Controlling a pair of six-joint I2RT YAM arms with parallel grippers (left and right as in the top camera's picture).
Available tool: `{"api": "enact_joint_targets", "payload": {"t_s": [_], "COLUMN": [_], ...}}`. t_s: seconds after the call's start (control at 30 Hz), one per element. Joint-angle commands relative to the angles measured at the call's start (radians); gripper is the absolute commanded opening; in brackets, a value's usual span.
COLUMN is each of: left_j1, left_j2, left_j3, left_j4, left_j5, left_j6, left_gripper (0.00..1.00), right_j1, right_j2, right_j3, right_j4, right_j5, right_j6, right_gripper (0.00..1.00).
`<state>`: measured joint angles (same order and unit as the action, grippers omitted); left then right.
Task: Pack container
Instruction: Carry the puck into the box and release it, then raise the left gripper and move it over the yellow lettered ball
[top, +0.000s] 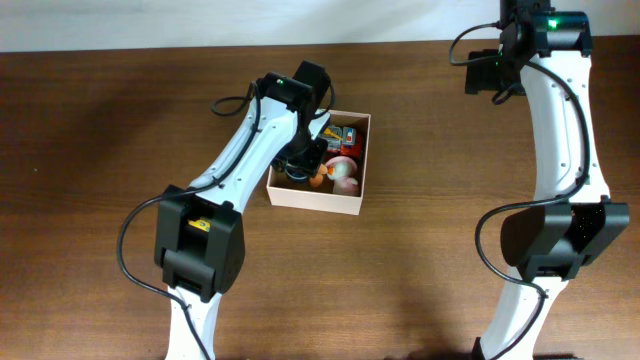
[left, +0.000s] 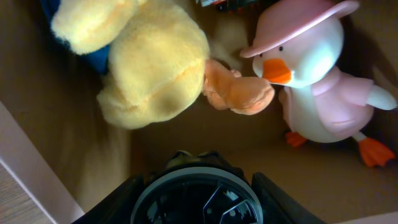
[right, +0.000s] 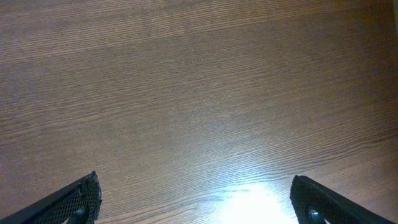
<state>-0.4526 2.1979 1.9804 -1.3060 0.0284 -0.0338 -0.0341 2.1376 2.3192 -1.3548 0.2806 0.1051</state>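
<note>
Dark wood-grain table (top: 90, 150) is stretching across the whole overhead view, with a pale strip running along its far edge. Near the middle, the container (top: 316, 199) is sitting flat on it, its cream walls framing a tan floor. The left arm is reaching over the container's left side, and the left gripper (top: 304, 160) is hanging inside the box among the toys. Seen from the left wrist, a yellow plush duck (left: 155, 68) is lying on the floor, its orange foot pointing close to a pink-hatted toy duck (left: 317, 74) beside it. The left jaws are standing about half open, closed on a dark round object. A small red and yellow toy (top: 347, 135) is lying toward the far side of the box. Well apart, at the table's far right, the right gripper (right: 194, 183) is hovering over bare wood, its fingers spreading wide and holding nothing.
</note>
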Motion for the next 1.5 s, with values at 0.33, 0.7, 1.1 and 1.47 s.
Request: {"api": "enact_joint_targets", "payload": {"t_s": [0.33, 0.7, 1.1, 1.47], "left_j1": [-0.001, -0.001, 0.037, 0.141], "left_j2": [-0.002, -0.003, -0.042, -0.163], "left_j3": [0.001, 0.001, 0.274, 0.467], "left_j4": [-0.060, -0.060, -0.193, -0.382], "left_j5": [-0.078, -0.074, -0.074, -0.097], "left_j6": [-0.003, -0.005, -0.079, -0.133], "left_gripper": [0.43, 0.62, 0.63, 0.65], "right_j1": [-0.006, -0.006, -0.006, -0.006], "right_j2": [0.001, 0.001, 0.001, 0.001], "right_j3": [0.015, 0.015, 0.015, 0.015], "right_j4": [0.001, 0.001, 0.001, 0.001], "right_j5": [0.016, 0.016, 0.016, 0.016], "right_j6": [0.004, 0.004, 0.004, 0.004], "right_gripper": [0.99, 0.99, 0.99, 0.99]}}
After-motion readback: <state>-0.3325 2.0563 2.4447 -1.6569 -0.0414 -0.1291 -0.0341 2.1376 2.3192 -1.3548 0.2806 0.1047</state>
